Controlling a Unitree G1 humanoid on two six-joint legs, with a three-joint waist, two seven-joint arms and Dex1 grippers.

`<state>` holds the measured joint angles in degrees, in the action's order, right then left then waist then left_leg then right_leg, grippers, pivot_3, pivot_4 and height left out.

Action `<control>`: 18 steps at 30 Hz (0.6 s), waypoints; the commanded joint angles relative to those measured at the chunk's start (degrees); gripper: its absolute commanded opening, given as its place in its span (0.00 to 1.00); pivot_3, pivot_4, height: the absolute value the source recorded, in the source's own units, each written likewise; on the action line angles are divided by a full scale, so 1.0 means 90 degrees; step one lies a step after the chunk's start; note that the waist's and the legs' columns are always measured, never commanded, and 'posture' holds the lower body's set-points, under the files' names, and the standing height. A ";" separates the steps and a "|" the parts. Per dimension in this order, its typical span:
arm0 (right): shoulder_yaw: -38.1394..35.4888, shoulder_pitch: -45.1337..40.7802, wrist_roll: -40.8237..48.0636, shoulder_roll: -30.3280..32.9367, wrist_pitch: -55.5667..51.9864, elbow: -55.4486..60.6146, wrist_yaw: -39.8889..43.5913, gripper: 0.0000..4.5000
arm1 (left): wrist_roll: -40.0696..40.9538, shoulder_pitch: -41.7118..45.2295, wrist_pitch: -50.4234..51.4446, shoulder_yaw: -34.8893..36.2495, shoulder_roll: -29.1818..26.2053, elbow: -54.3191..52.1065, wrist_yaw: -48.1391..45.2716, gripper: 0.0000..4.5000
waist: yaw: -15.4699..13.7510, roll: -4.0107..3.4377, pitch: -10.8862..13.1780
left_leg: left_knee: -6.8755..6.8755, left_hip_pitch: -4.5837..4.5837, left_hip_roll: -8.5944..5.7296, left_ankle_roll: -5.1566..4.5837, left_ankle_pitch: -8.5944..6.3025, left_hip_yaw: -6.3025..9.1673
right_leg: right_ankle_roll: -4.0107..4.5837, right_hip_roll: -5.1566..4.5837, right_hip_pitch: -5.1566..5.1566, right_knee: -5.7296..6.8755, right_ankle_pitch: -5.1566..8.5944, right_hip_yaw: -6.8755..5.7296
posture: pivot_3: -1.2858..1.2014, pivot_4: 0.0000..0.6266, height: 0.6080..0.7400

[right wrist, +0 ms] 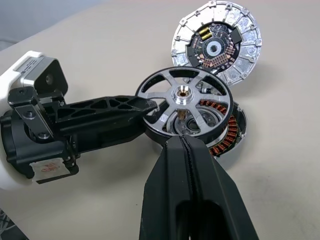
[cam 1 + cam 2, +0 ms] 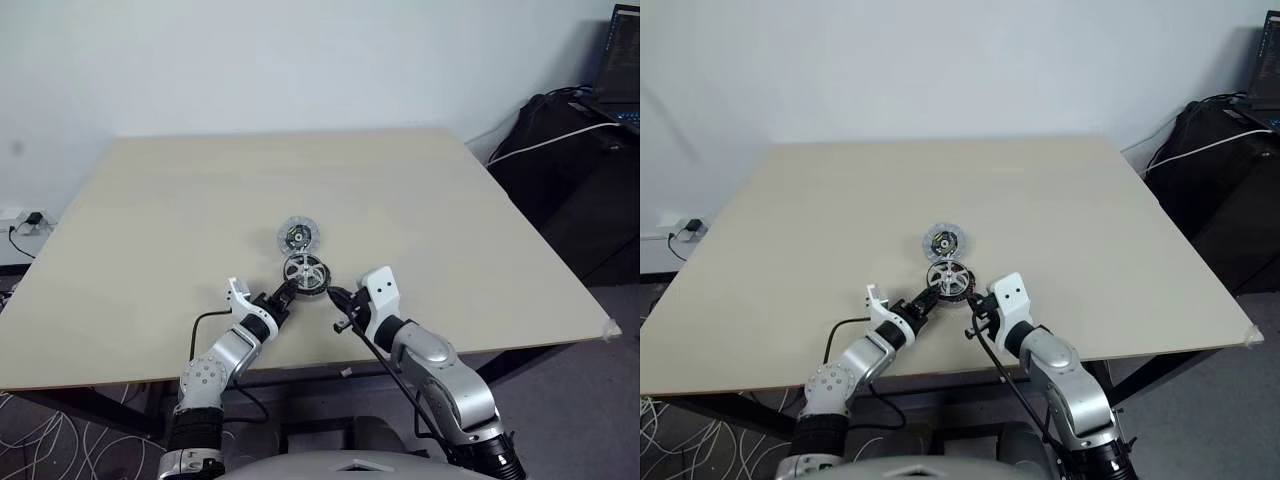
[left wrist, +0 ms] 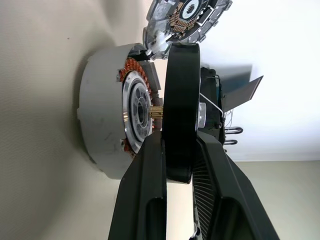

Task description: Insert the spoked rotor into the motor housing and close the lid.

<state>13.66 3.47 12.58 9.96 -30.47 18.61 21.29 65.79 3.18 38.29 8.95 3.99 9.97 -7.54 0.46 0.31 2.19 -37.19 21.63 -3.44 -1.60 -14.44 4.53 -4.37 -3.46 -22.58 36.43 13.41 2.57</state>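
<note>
Spoked rotor (image 1: pixel 186 102): dark rim, pale spokes and hub; held just above the motor housing, overlapping it but offset toward the left arm's side, not seated. It sits a little in from the middle of the bench's near edge.
Motor housing (image 1: pixel 223 131): round, grey-walled in the left wrist view, with a ring of copper windings showing past the rotor's rim; it rests on the bench under the rotor.
Lid (image 1: pixel 217 42): silvery ribbed disc, inner face toward the arms with a dark centre and copper-coloured parts; it is tilted up just beyond the housing, toward the far edge, near it but whether they touch I cannot tell.
Left gripper (image 1: pixel 150 106): reaches in from the near-left, its black fingers (image 3: pixel 145 190) clamped on the rotor's rim, one on each face, so the rotor is grasped edge-on.
Right gripper (image 1: pixel 184 141): comes in from the near-right, its two fingers pressed together with no gap, holding nothing; the tips sit at the rotor's near rim, just below the hub. Contact with the rotor I cannot tell.
Bench (image 2: pixel 180 220): pale tan top, bare apart from these parts.
Surroundings: white wall behind the far edge; dark bags (image 2: pixel 560 170) and a laptop (image 2: pixel 618 60) off the far-right corner; cables (image 2: pixel 25 228) on the floor to the left.
</note>
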 commanded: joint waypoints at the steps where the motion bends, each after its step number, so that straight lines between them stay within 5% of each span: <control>1: -0.0006 -0.0064 0.0018 -0.0006 0.0100 0.0238 0.0005 0.00 | 0.0024 0.0298 -0.0048 -0.0008 0.0653 0.0061 -0.0118 0.09 | -0.0003 0.0000 0.0000 | 0.0000 0.0000 0.0000 0.0000 0.0000 0.0000 | 0.0000 0.0000 0.0000 0.0000 0.0000 0.0000 | 0.52 0.00 1.00; 18: -0.0007 -0.0043 0.0003 0.0030 0.0092 0.0278 -0.0021 0.00 | -0.0210 0.0595 -0.0102 -0.0080 0.0727 0.0510 -0.0319 0.09 | -0.0003 0.0001 0.0000 | -0.0001 0.0000 0.0000 -0.0002 0.0001 0.0000 | -0.0001 0.0000 0.0000 0.0000 -0.0001 0.0000 | 0.52 0.00 1.00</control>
<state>13.66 3.57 12.58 10.33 -30.47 18.66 21.23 63.90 5.75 37.97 8.83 3.79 14.85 -9.61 0.44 0.31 2.18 -37.20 21.63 -3.45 -1.61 -14.43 4.53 -4.38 -3.46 -22.57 36.43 13.40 2.57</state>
